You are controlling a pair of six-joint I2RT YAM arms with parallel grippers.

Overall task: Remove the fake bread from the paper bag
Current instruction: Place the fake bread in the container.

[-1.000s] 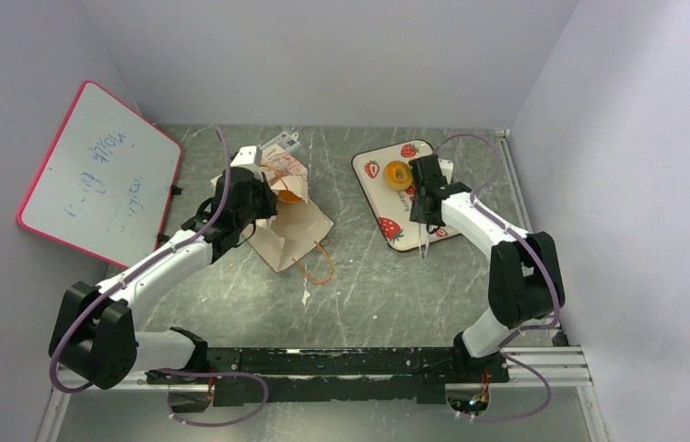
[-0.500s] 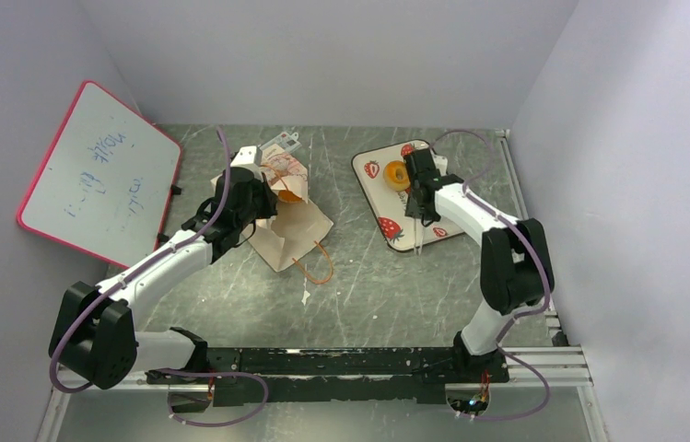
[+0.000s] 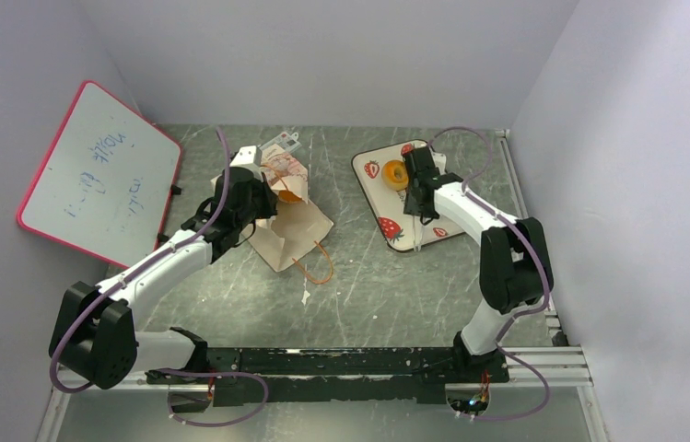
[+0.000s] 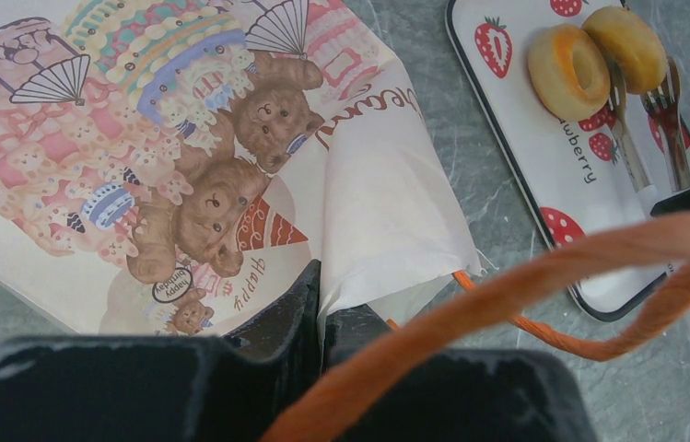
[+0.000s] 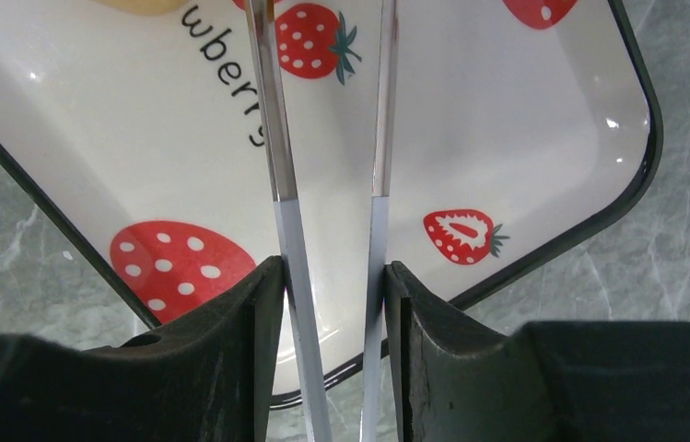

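Since a second ago the right arm has tucked its elbow in, and the right gripper has slid a little across the strawberry tray toward its bag-side edge. The left arm and the bag are unchanged.

The right gripper clamps a pair of tongs by the arms, blades narrowly apart. The tips sit on either side of the bun, with the bun between them as far as I can tell.

Fake bread: a ring bagel and the bun lie side by side on the tray. Judgement: a drop-off is done and another trip to the bag is likely.

The paper bag lies flat to the left of the tray, well apart. The left gripper is pinched tight on its rim, with the orange cord handle looping past. There is an orange shape at the bag mouth; I cannot tell whether it is bread or cord.

- Tray: glossy, hard, rounded corners.
- Tongs: thin polished metal.
- Bag: creased matte paper.
- Bread: smooth, plastic-looking.
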